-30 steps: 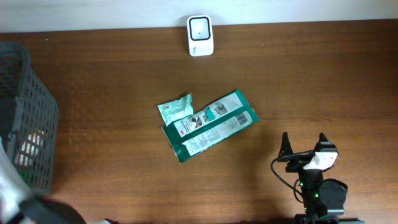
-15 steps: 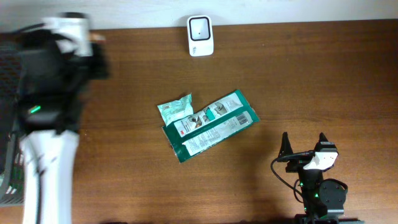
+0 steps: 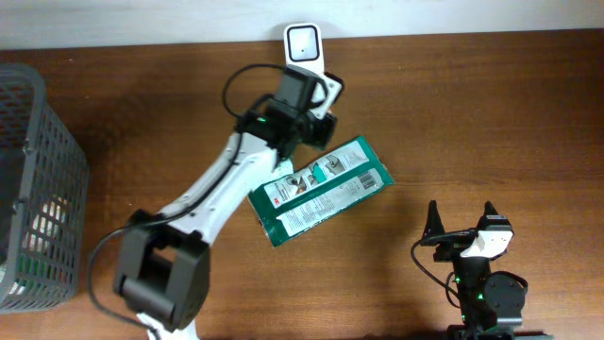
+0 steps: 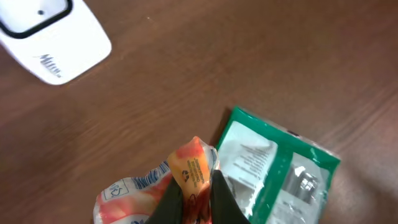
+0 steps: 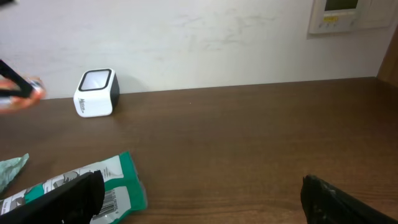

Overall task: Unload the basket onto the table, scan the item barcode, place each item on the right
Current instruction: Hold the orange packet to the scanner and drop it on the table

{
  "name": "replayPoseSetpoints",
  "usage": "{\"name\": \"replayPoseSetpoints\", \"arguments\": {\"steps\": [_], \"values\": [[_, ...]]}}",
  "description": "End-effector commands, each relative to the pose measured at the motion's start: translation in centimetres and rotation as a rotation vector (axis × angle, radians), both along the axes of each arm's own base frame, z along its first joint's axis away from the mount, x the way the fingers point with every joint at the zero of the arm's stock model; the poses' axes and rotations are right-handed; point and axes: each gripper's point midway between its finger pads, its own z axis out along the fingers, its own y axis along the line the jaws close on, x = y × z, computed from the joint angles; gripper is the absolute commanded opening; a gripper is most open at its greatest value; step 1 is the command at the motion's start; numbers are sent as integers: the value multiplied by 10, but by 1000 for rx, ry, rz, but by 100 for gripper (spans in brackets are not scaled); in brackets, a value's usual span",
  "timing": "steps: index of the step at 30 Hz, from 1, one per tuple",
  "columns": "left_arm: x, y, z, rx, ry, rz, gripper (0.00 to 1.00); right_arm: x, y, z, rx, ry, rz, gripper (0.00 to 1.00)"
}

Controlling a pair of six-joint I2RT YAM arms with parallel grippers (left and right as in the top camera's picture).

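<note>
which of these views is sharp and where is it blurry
overhead: sharp except for the blurry left arm, print on the green packet shows clearly; left wrist: orange packet and white scanner look soft, close to the lens; right wrist: its own fingers are dark blurs at the bottom, table beyond crisper

A green packet [image 3: 321,192] with white label panels and a barcode lay flat and askew on the brown wooden table [image 3: 491,123], a crumpled pale teal wrapper [image 5: 12,168] just beside one end of it. Well apart from the packet, at the left edge of the overhead view, stood a grey mesh basket [image 3: 57,179] with something pale showing through its wall. Beyond the packet rose a white wall [image 5: 217,43] carrying a small white control panel [image 5: 351,14].
</note>
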Motion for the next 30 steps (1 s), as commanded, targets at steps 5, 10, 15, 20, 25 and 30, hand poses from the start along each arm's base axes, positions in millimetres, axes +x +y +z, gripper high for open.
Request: {"name": "replayPoseSetpoints", "arguments": {"steps": [5, 10, 15, 20, 25, 30], "values": [[12, -1, -80, 199, 7, 87, 0, 0, 0, -3, 7, 6, -5, 98], [5, -7, -103, 202, 55, 57, 0, 0, 0, -3, 7, 6, -5, 98], [2, -8, -104, 200, 64, 49, 8, 0, 0, -3, 7, 6, -5, 98], [0, -11, -105, 195, 71, 38, 36, 0, 0, -3, 7, 6, -5, 98], [1, -13, -97, 184, 56, 38, 50, 0, 0, -3, 7, 6, -5, 98], [5, -21, -42, 108, -14, 26, 58, 0, 0, -3, 7, 6, -5, 98]]}}
